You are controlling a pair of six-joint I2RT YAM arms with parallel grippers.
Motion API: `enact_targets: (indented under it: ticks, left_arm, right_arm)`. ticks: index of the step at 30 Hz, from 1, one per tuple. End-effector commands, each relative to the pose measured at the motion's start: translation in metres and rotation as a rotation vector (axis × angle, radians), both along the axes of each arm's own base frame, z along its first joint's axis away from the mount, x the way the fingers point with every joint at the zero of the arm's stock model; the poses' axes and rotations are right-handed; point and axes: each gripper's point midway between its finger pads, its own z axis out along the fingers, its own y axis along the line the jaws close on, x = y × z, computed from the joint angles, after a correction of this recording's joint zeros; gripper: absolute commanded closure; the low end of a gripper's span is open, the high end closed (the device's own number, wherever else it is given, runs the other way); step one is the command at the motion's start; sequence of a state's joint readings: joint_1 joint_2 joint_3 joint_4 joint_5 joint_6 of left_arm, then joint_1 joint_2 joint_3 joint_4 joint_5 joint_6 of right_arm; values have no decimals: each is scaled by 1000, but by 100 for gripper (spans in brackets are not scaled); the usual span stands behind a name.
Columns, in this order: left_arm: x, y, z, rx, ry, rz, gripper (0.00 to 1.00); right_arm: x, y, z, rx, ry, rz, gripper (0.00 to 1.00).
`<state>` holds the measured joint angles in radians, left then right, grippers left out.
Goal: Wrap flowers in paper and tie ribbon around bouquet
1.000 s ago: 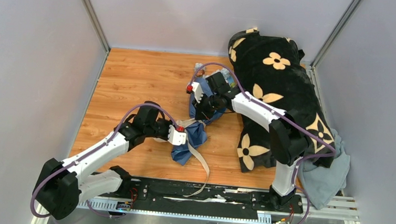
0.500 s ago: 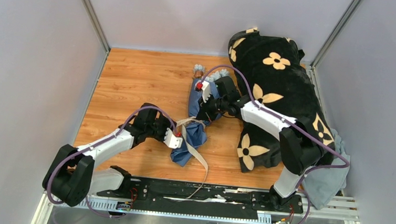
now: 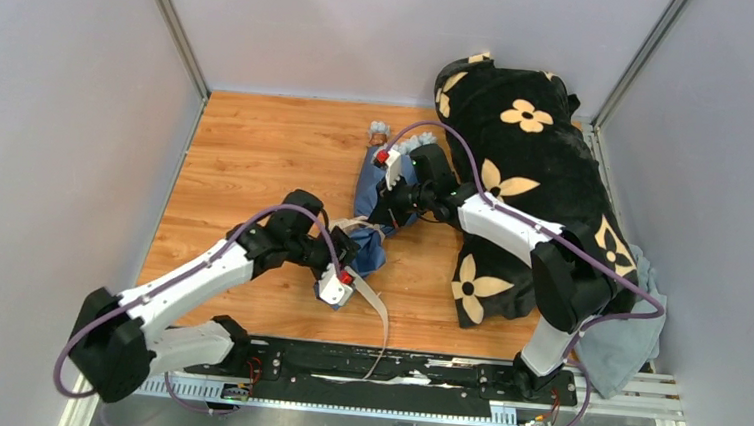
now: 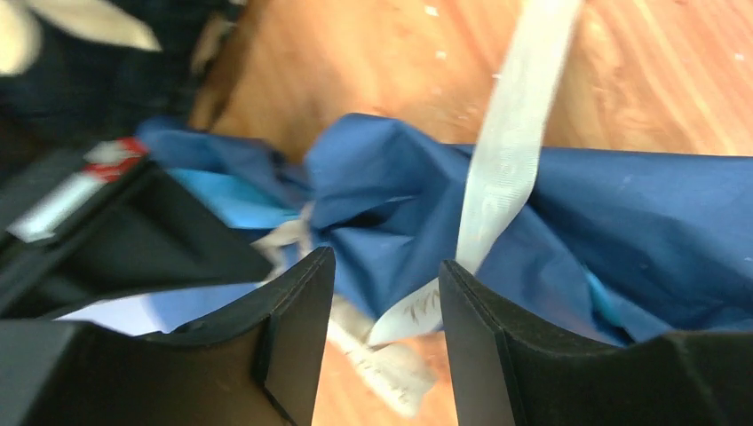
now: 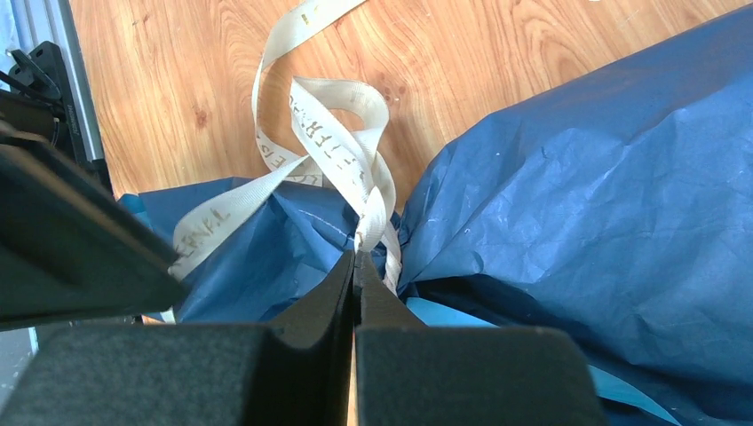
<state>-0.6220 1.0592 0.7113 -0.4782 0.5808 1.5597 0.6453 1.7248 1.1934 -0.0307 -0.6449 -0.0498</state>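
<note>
The bouquet (image 3: 370, 187) lies on the wooden table, a cone of navy paper (image 5: 586, 169) with light blue showing inside. Pale flowers (image 3: 379, 130) poke out at its far end. The cream ribbon (image 5: 333, 120) loops around the pinched narrow part, and one tail (image 3: 378, 308) trails toward the near edge. My right gripper (image 5: 357, 257) is shut on the ribbon where it crosses the paper, seen from above at the bouquet's middle (image 3: 380, 216). My left gripper (image 4: 386, 266) stands open at the narrow end (image 3: 353, 261). A ribbon strand (image 4: 497, 169) hangs loose between its fingers.
A black plush blanket (image 3: 541, 174) with cream flower prints is heaped along the right side. A grey-blue cloth (image 3: 625, 341) lies under its near end. Grey walls close in the table on the left, the back and the right. A black rail (image 3: 372, 368) runs along the near edge.
My left gripper has opened, let go of the ribbon and turned. My right gripper closed on the ribbon and rose slightly.
</note>
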Motion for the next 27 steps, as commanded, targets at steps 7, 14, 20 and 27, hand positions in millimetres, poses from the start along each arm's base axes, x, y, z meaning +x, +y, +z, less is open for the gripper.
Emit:
enact_targets:
  ticks: [7, 14, 20, 27]
  left_arm:
    - [-6, 21, -49, 248, 63, -79, 42]
    - [-14, 33, -23, 300, 67, -95, 29]
    - [-32, 46, -42, 367, 119, -154, 38]
    - [0, 19, -50, 247, 71, -27, 53]
  right_arm:
    - [-1, -3, -3, 16, 17, 5, 100]
    - [-3, -4, -6, 12, 22, 11, 100]
    - [-3, -1, -7, 19, 33, 22, 100]
    - [-4, -2, -6, 18, 27, 24, 100]
